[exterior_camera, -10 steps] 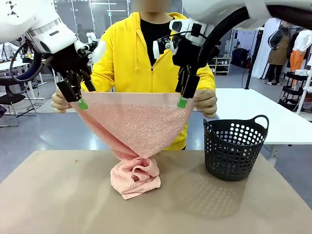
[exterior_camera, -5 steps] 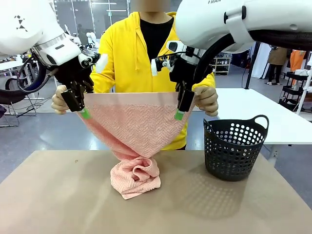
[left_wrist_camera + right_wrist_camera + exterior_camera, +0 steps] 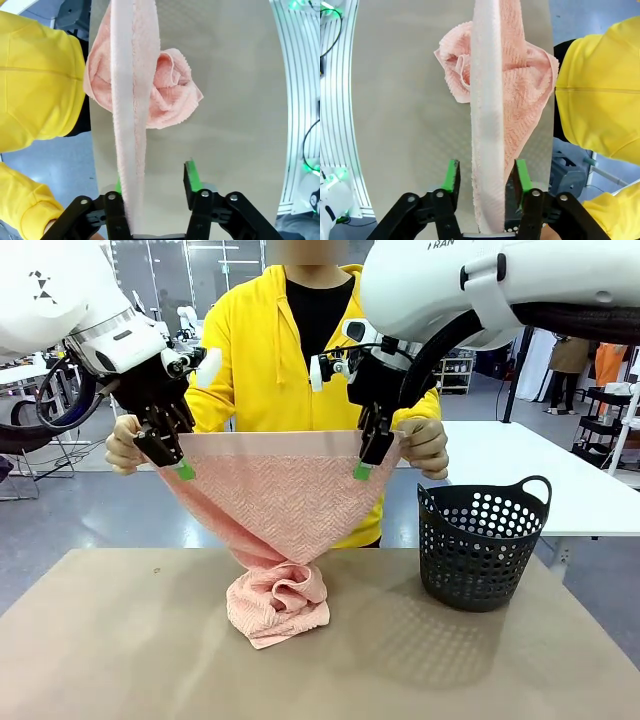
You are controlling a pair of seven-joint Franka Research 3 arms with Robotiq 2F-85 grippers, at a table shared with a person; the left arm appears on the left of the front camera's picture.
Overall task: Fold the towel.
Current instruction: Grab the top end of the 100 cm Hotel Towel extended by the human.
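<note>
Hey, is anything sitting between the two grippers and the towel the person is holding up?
Nothing visible does. The towel has its top edge running between the fingers of the left gripper and the right gripper. The person's hands hold its corners just outside them, and the basket stands apart to the side.

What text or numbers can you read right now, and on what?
"RAN": letters cut off at the top edge, on the white right arm casing.
No letters in the black emblem on the white left arm casing.
No print on the salmon-pink terry towel or black perforated basket.
</note>
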